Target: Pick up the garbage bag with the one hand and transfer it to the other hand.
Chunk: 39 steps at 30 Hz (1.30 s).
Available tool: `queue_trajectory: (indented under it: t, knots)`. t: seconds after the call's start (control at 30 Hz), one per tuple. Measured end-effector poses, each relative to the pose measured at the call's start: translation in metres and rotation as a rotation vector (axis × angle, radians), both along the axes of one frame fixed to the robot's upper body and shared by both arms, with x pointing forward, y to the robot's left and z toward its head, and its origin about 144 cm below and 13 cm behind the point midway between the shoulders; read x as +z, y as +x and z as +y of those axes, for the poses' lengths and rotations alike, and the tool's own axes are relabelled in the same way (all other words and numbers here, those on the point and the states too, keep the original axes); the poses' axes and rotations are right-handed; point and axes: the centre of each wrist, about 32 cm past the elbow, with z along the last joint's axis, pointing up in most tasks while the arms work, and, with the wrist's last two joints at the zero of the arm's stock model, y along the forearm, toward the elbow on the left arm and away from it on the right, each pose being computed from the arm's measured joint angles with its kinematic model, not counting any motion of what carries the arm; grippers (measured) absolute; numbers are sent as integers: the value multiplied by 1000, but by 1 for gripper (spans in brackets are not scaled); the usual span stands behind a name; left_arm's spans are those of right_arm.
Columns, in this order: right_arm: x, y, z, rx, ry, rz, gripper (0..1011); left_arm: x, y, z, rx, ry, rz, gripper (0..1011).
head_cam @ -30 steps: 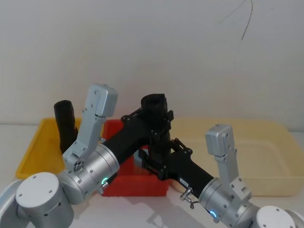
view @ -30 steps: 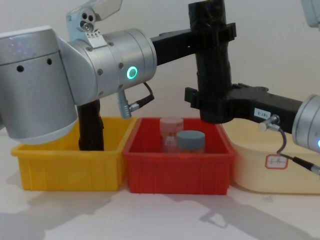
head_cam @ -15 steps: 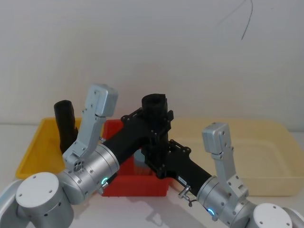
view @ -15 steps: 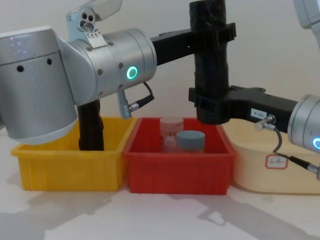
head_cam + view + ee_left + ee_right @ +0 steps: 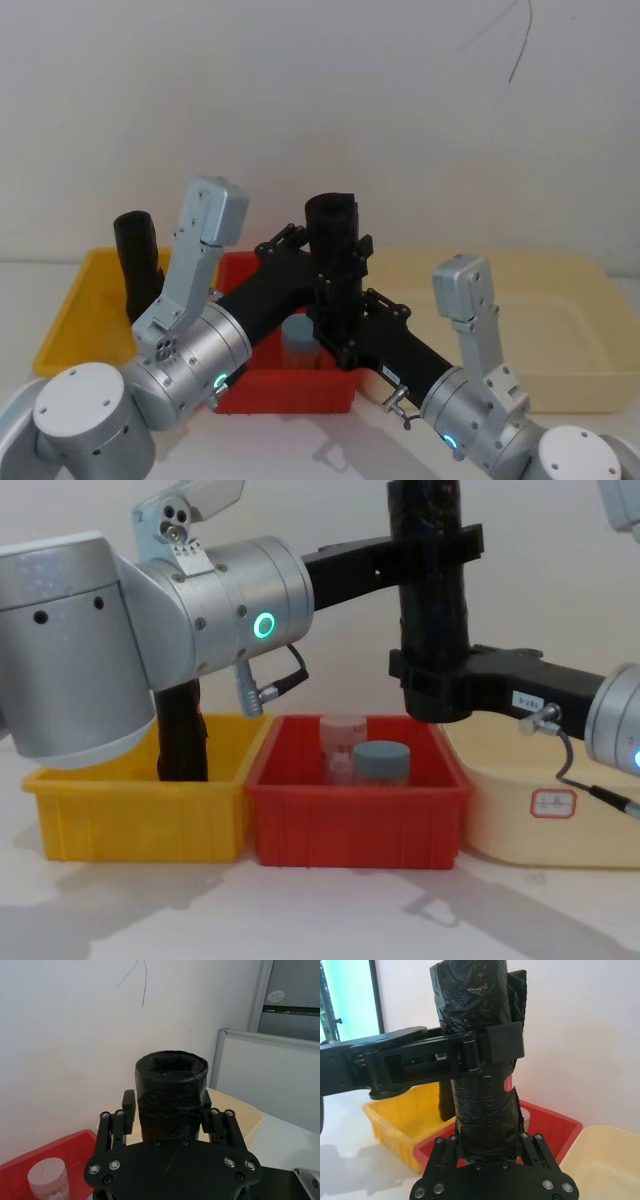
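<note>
The garbage bag, a tall matte black roll, hangs upright above the red bin. My left gripper, on the green-ringed silver arm, is opening on the roll's upper part. In the left wrist view the garbage bag stands between the left gripper's fingers. My right gripper, with a small white label, is shut around the roll's lower part. The right wrist view has the garbage bag rising from the right gripper, with the left gripper opening higher up. In the head view both arms meet at the garbage bag.
A yellow bin on the left holds another black roll. The red bin holds a clear jar with a blue-grey lid and a second jar behind it. A wide cream tray stands on the right.
The garbage bag and the right gripper have shifted a little to the right.
</note>
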Motion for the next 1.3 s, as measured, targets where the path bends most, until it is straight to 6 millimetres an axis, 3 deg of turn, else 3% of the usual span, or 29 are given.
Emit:
queue_trajectory:
  t: [0.27, 0.4, 0.83, 1.3]
  knots:
    - [2, 1, -8, -34, 1, -10, 507, 0, 0, 0, 0, 0, 0, 933]
    - [3, 3, -15, -59, -2, -15, 507, 0, 0, 0, 0, 0, 0, 1002]
    - [8, 11, -58, -199, -26, -21, 507, 0, 0, 0, 0, 0, 0, 1001]
    - [17, 17, -117, -415, -67, -20, 535, 0, 0, 0, 0, 0, 0, 1001]
